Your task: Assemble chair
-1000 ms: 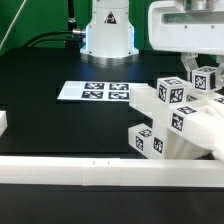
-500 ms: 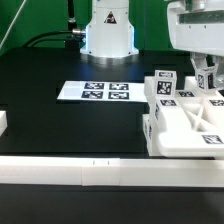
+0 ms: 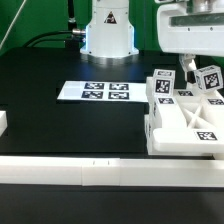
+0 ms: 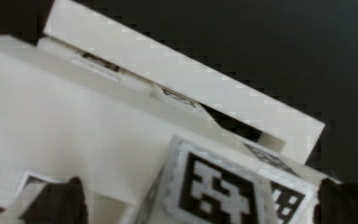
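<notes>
Table (image 3: 60, 130): you have a black top filling most of the exterior view, with every other thing resting on it.
Border rail (image 3: 70, 172): a long white rail runs across the near edge of the table, and the chair sits just behind its end at the exterior view's right.
Arm base (image 3: 108, 30): the white pedestal stands at the far side of the table, behind the marker board.
Chair (image 3: 190, 125): you see the white blocky assembly lying on the table at the exterior view's right, its cross-braced face turned up and tagged posts standing along its far edge. In the wrist view its white surfaces and a tagged block (image 4: 220, 180) fill the frame at close range.
Marker board (image 3: 95, 92): the thin white sheet with tags lies flat near the table's middle, close beside the chair.
Gripper (image 3: 196, 72): it hangs over the chair's far edge with its fingers spread wide to either side of a tagged post. You cannot tell from either view whether a pad touches the post.
Small white block (image 3: 3, 122): it sits at the exterior view's left edge, cut off by the frame.
</notes>
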`<state>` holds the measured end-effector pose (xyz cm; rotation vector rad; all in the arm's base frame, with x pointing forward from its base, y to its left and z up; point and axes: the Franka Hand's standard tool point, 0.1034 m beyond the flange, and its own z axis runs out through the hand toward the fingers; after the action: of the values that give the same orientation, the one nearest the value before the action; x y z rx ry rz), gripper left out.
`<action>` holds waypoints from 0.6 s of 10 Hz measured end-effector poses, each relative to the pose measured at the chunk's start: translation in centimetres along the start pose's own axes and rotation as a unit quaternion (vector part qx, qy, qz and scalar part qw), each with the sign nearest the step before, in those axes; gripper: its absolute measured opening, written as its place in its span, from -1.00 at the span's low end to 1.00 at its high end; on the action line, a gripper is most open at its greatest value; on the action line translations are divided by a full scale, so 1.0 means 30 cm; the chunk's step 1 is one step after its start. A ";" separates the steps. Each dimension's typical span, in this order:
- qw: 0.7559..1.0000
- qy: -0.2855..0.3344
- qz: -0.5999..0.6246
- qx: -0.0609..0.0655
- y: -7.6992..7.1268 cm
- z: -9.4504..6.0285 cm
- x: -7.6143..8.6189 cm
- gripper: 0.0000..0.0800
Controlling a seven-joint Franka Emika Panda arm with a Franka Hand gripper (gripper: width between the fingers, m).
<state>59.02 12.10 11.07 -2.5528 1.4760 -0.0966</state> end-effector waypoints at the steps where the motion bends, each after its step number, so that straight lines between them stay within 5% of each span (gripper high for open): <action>1: 0.999 0.000 -0.039 0.000 -0.001 -0.001 -0.001 0.62; 6: 0.962 0.004 -0.272 -0.005 -0.028 -0.018 -0.015 0.62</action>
<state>59.43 12.82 11.79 -2.8907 0.7353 -0.1734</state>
